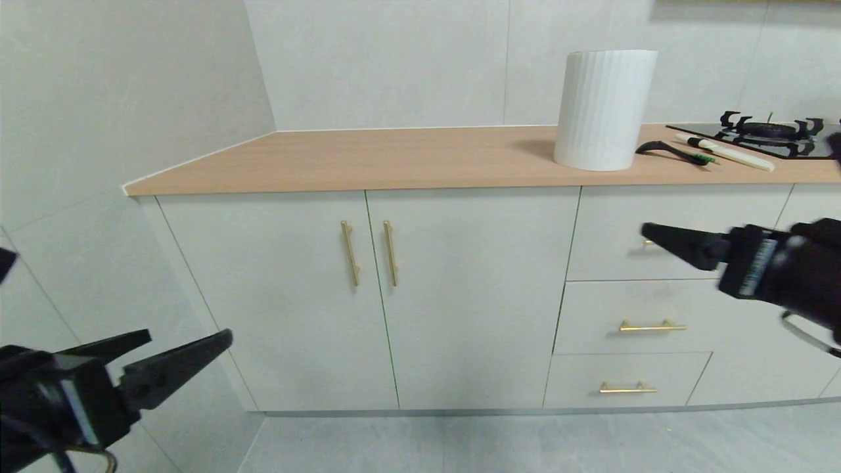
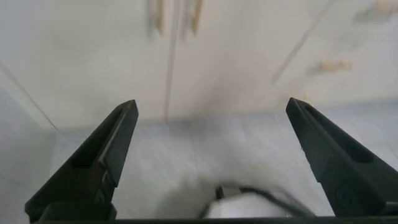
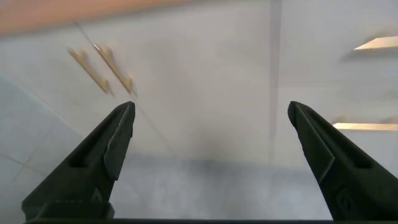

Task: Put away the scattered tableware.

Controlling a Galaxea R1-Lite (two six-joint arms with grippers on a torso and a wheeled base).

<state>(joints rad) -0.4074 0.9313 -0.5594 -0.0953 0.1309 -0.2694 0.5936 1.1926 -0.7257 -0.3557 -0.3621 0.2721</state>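
On the wooden countertop (image 1: 394, 157) a tall white ribbed holder (image 1: 604, 108) stands at the right. Beside it lie a black utensil (image 1: 667, 151) and a cream-handled utensil (image 1: 726, 152) with a green part. My left gripper (image 1: 189, 336) hangs low at the left in front of the cabinet, open and holding nothing; in the left wrist view the left gripper (image 2: 211, 115) faces the floor and cabinet base. My right gripper (image 1: 650, 231) is at the right, level with the top drawer, below the counter. In the right wrist view the right gripper (image 3: 211, 109) stands open and holds nothing.
A black gas hob (image 1: 769, 131) sits at the counter's far right. Below are two cabinet doors with gold handles (image 1: 371, 253) and three drawers (image 1: 650, 325) at the right. A tiled wall closes the left side. Grey floor lies in front.
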